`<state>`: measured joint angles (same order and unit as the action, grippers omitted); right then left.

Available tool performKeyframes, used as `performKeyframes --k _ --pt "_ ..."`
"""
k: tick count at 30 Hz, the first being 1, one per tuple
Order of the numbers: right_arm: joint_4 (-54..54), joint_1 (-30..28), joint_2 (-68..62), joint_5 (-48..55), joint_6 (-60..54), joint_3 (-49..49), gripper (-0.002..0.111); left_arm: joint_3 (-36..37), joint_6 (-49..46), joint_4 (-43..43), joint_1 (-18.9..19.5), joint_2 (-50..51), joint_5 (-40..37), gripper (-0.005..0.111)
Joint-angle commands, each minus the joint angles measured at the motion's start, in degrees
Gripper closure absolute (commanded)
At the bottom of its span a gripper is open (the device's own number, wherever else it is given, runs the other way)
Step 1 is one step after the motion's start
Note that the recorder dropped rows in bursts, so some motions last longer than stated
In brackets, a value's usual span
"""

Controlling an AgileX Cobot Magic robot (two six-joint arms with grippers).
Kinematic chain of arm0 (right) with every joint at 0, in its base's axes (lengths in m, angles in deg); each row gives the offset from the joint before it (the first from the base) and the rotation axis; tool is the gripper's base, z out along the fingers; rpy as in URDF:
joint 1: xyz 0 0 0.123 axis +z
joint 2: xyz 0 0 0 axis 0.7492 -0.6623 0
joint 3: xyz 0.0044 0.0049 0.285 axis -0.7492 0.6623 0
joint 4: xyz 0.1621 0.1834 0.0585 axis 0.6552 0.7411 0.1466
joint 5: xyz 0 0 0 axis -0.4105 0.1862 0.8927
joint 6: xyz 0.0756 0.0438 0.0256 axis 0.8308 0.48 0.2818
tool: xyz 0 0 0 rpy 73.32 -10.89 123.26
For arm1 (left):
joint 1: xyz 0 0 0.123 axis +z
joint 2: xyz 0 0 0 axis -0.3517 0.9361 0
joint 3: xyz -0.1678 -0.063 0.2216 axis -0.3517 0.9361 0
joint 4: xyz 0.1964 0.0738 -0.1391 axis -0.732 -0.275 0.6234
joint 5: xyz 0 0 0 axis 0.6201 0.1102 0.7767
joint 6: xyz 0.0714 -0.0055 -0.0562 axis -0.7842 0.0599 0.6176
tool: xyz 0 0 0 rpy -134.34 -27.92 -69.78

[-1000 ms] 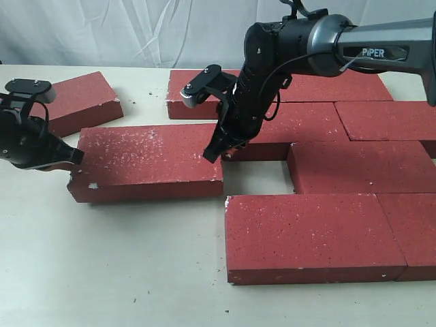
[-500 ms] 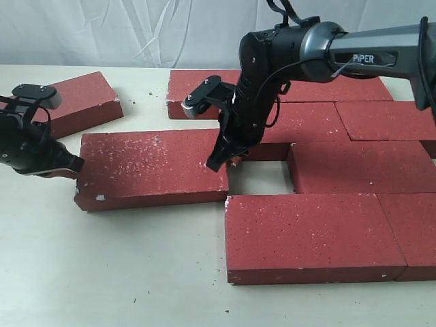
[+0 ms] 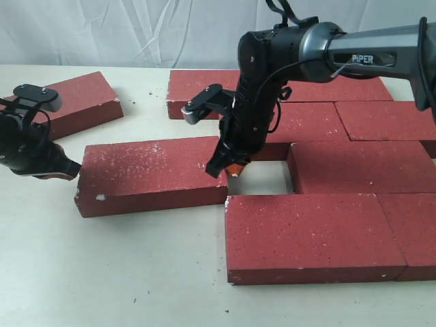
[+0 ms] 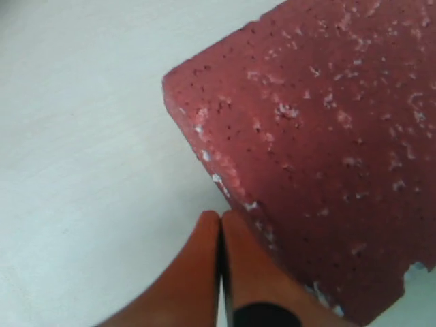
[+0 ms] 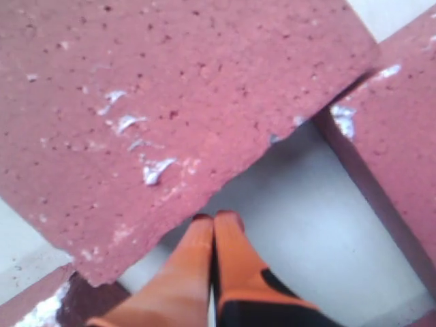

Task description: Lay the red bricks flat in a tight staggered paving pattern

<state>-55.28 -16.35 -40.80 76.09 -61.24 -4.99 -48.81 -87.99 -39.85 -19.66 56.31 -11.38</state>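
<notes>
A loose red brick (image 3: 150,176) lies flat and slightly skewed at the centre left, its right end near a gap (image 3: 262,176) in the laid red bricks (image 3: 313,235). My left gripper (image 3: 65,169) is shut with nothing in it, its orange fingertips against the loose brick's left end (image 4: 286,136). My right gripper (image 3: 231,167) is also shut and empty, its tips (image 5: 216,221) down in the gap beside the brick's right end (image 5: 136,102). Another red brick (image 3: 78,102) lies apart at the far left.
Laid bricks fill the right side: a back row (image 3: 204,88), two middle rows (image 3: 361,167) and a front row (image 3: 415,225). A white cloth backdrop (image 3: 136,30) hangs behind the pale table (image 3: 109,272).
The loose brick has slid right and its right end has closed on the gap. My left gripper followed its left end; my right gripper dropped lower beside its right end.
</notes>
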Motion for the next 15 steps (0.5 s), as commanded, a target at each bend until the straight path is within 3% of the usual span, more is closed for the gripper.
performKeyframes --k 1,9,15 --pt "-1.2 -0.1 0.9 1.4 -0.1 -0.3 0.109 -0.3 0.3 -1.2 -0.5 0.1 -1.7 0.107" --pt "-5.0 -0.2 5.6 -0.8 0.6 -1.9 0.109 -0.3 0.1 -1.1 -0.5 0.1 9.1 0.107" --pt "-1.2 -0.2 5.0 -20.4 3.0 -2.8 0.109 -0.3 0.3 -0.6 -0.5 0.1 10.0 0.107"
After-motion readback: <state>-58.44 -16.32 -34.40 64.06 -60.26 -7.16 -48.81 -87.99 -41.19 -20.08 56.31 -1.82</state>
